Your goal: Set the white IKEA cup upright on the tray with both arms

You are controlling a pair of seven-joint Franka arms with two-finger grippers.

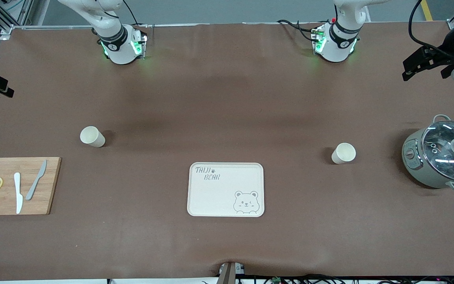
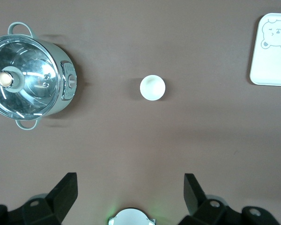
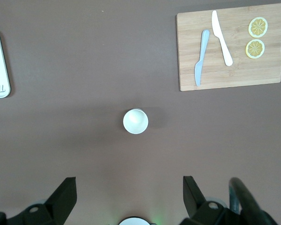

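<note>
- Left tool (image 2: 130,187) high over one cup (image 2: 152,87), spread wide, holding nothing.
- Right tool (image 3: 129,190) likewise over second cup (image 3: 136,121).
- Only front view shows whole tray (image 1: 226,189), mid-bench, open room around.

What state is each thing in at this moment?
Tray: bare, flat on the table.
Cup toward the right arm's end: upright, on the table.
Cup toward the left arm's end: upright, on the table.
Pot: glass lid on.
Cutting board: holds two knives and two lemon slices.
Left gripper: open, high over the table.
Right gripper: open, high over the table.
</note>
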